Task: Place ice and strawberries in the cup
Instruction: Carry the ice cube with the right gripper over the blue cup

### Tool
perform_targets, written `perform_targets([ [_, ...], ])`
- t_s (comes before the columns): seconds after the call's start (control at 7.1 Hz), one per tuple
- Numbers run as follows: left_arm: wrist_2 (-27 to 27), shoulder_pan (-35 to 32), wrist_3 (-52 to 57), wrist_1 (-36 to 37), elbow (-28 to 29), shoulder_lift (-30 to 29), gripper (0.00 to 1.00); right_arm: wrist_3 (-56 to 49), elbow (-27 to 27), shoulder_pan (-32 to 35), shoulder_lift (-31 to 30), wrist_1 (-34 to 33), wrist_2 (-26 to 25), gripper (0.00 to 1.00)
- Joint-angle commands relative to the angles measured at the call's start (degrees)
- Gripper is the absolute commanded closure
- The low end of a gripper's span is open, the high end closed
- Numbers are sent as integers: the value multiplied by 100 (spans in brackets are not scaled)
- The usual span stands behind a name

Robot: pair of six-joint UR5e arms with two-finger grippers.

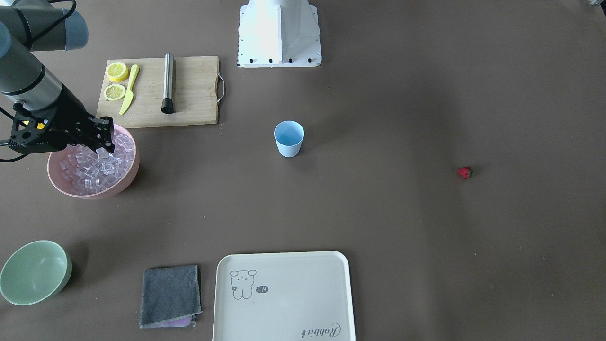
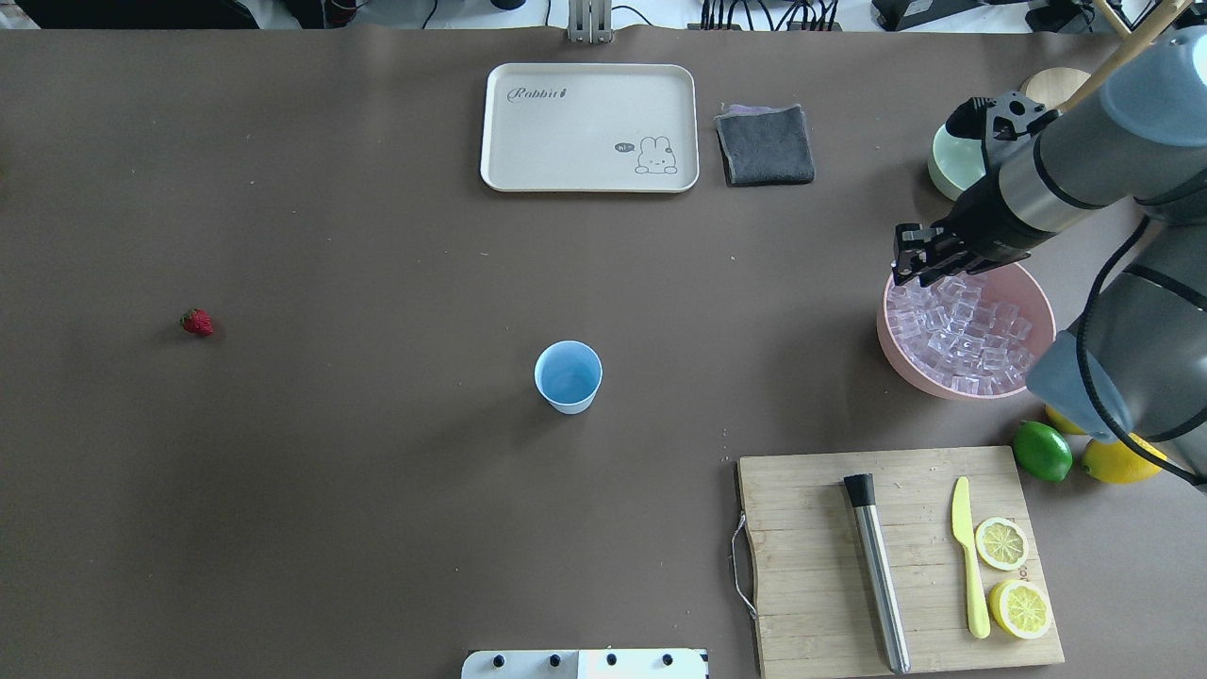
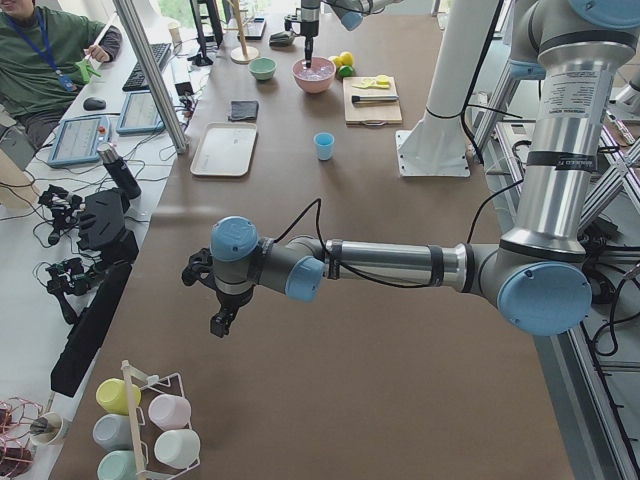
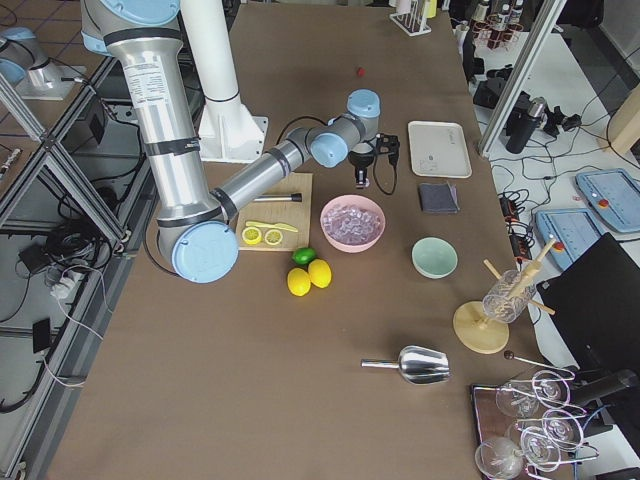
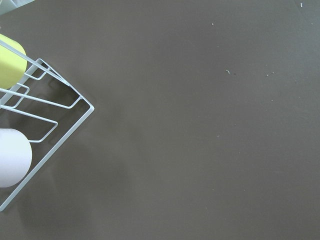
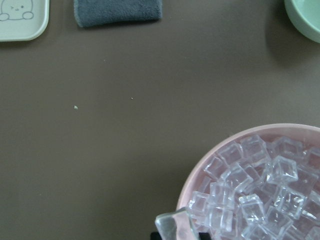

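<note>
The light blue cup (image 1: pixel 289 138) stands upright mid-table, also in the overhead view (image 2: pixel 568 375). The small red strawberry (image 1: pixel 465 172) lies alone far off on the robot's left (image 2: pixel 197 322). Ice cubes (image 1: pixel 94 168) fill the pink bowl (image 1: pixel 94 192). My right gripper (image 1: pixel 104 144) hangs over the bowl's edge (image 2: pixel 919 264), shut on one ice cube (image 6: pixel 172 224) lifted just above the pile. My left gripper (image 3: pixel 220 322) shows only in the exterior left view, above bare table far from the cup. I cannot tell whether it is open or shut.
A wooden cutting board (image 2: pixel 811 566) holds a metal muddler (image 2: pixel 877 575), a yellow knife (image 2: pixel 967 556) and lemon slices (image 2: pixel 1001 542). A lime (image 2: pixel 1042 451), a pale green bowl (image 1: pixel 33 277), a grey cloth (image 1: pixel 170 294) and a white tray (image 1: pixel 284 296) are around. A wire cup rack (image 5: pixel 45 100) is below the left wrist.
</note>
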Motion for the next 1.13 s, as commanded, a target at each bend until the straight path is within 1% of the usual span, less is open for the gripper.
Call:
perform_targets([
  [0.0,0,0,6,0,-2,12,2,469,-45,-600,794,-401,-479,100],
  [0.14,0,0,-3,0,-2,20,2,717,-115,-882,1110,-409,-708,100],
  [0.28,0,0,-3,0,16,12,2,980,-160,-1251,1365,-418,-1067,100],
  [0.42,0,0,-3,0,42,3,2,1252,-238,-1559,1585,-418,-1322,100],
  [0.7,0,0,-3,0,103,-6,2,1552,-834,-1982,2313,-418,-1797,100],
  [0.85,0,0,-3,0,112,3,2,1841,-889,-2193,2482,-418,-1939,100],
  [0.99,0,0,-3,0,121,3,2,1879,-890,-2438,2510,-410,-2149,100],
])
